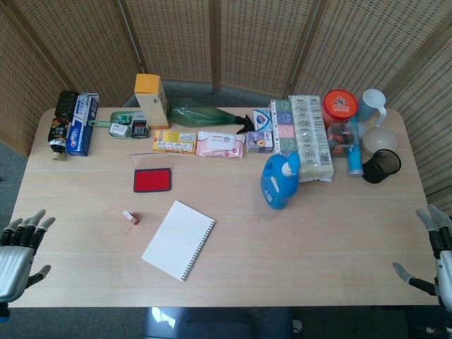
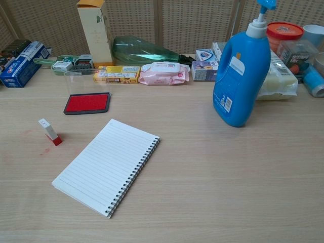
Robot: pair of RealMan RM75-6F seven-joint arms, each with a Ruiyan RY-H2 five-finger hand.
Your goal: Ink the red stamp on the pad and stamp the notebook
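The red stamp (image 1: 131, 217) is standing just left of the notebook (image 1: 179, 240), with the ink pad (image 1: 152, 179) lying open beyond it.
Only the head view is showing the hands: the left hand (image 1: 21, 244) and right hand (image 1: 434, 247) are hovering at the table's (image 1: 318, 240) edges, fingers spread and holding nothing, both well apart from the stamp; the chest view is showing the stamp tilting slightly.
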